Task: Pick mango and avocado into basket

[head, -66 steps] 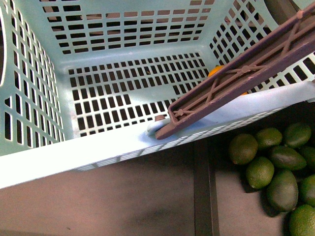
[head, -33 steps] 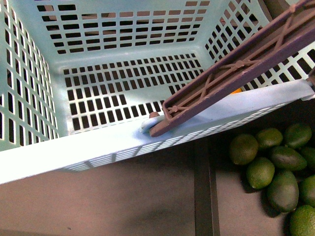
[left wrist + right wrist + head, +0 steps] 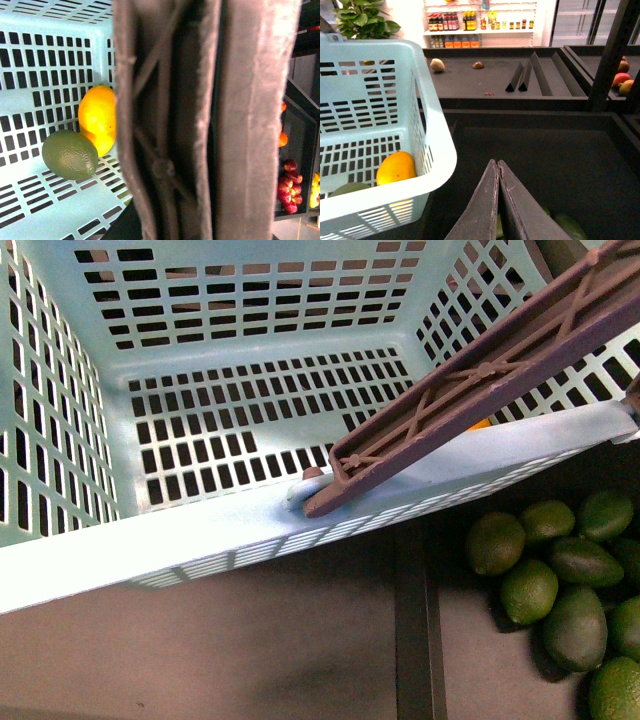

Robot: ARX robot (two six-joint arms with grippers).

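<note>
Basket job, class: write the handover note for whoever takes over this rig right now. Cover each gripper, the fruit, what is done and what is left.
Right gripper: shut, empty, over the dark bin beside the basket.
Left gripper: not visible; its camera is filled by the brown handle.
Mango and avocado lie touching on the basket floor.
Done: both fruits are in.
Left: apparently nothing but pulling the arms clear. Loose avocados remain in the bin outside.

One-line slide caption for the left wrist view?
Mango and avocado lie touching inside the basket, seen past its brown handle filling the near view.
</note>
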